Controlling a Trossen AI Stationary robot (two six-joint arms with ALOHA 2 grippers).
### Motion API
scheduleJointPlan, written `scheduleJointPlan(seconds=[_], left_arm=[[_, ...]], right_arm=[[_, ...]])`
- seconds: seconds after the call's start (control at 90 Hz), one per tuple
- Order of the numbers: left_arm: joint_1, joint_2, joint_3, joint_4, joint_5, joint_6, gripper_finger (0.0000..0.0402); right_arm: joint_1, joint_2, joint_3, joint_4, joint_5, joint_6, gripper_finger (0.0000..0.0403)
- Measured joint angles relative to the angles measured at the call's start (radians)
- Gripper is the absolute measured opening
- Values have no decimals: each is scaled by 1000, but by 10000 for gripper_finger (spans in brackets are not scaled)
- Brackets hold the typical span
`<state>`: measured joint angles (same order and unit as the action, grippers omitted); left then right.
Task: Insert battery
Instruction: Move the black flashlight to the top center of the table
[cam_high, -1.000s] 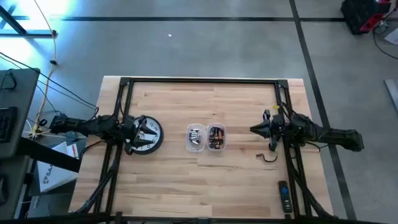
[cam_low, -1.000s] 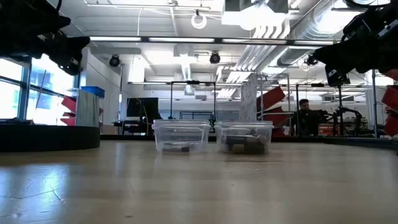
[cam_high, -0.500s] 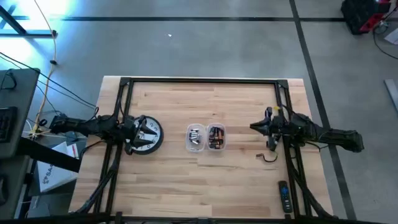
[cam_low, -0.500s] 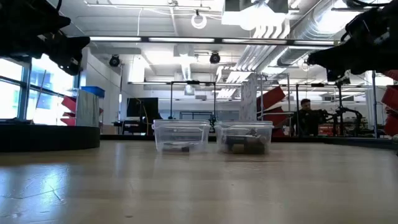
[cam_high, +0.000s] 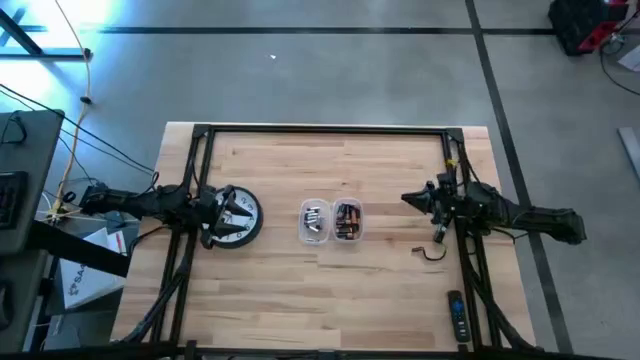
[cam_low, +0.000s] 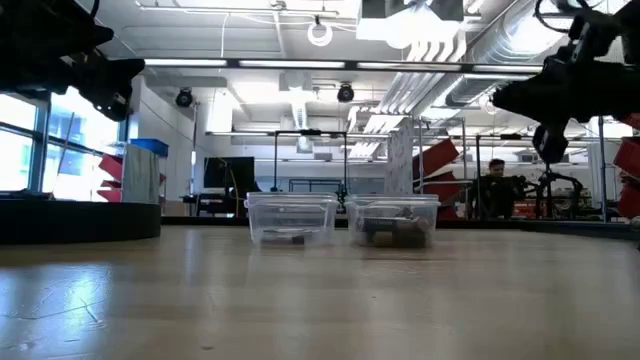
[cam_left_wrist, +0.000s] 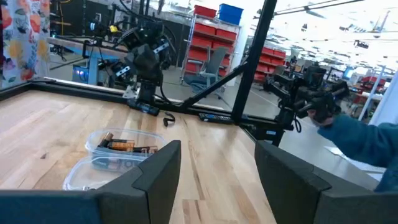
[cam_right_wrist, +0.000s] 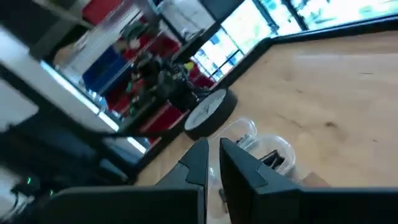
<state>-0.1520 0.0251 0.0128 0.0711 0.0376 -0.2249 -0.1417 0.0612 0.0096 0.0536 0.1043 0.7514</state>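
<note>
Right gripper (cam_high: 408, 199), fingers nearly clenched and empty, hovers right of the battery tubs (cam_high: 331, 221); left gripper (cam_high: 232, 212) spread wide, left of them.

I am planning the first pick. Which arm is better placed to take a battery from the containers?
Probably right: the right gripper points at the battery container, nothing between. The left gripper hangs over the clock.

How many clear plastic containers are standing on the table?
2, side by side at the table's middle: the left container holds silvery batteries, the right container holds dark and orange ones. None seems hidden.
</note>
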Motion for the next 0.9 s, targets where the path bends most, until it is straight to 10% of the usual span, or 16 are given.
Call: scheduleJointPlan(seconds=[0.133, 0.411, 0.9], left_arm=[[0, 0, 0, 0, 0, 0, 190], [0, 0, 0, 0, 0, 0, 190], [0, 0, 0, 0, 0, 0, 190]], right_arm=[[-1, 21, 0, 105, 193, 54, 9], [85, 353, 112, 256, -3, -147, 1], [242, 987, 867, -1096, -5, -394, 0]])
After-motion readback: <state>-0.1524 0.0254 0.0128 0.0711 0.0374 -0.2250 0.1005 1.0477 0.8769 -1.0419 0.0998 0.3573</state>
